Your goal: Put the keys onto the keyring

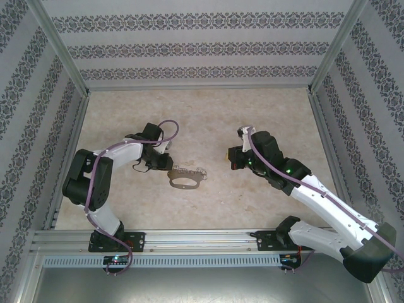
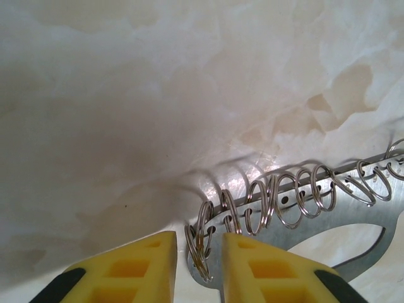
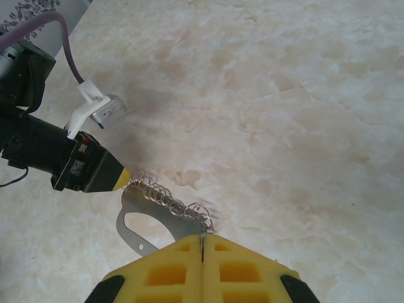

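Left hand (image 2: pixel 199 245) astride keyring (image 2: pixel 328 218), edge cropped

The table (image 1: pixel 202 113) is a pale beige marbled slab, a bit glossy, with blotchy darker patches. Lying flat on it is the keyring (image 1: pixel 186 182), basically a flat silvery plate with an oval cut-out. A row of little wire rings (image 2: pixel 284 199) is strung along its far edge. One end sits right between my left claw's (image 2: pixel 199 243) fingertips. The whole thing lies off to the left of my right claw (image 1: pixel 232 158), with bare tabletop between.
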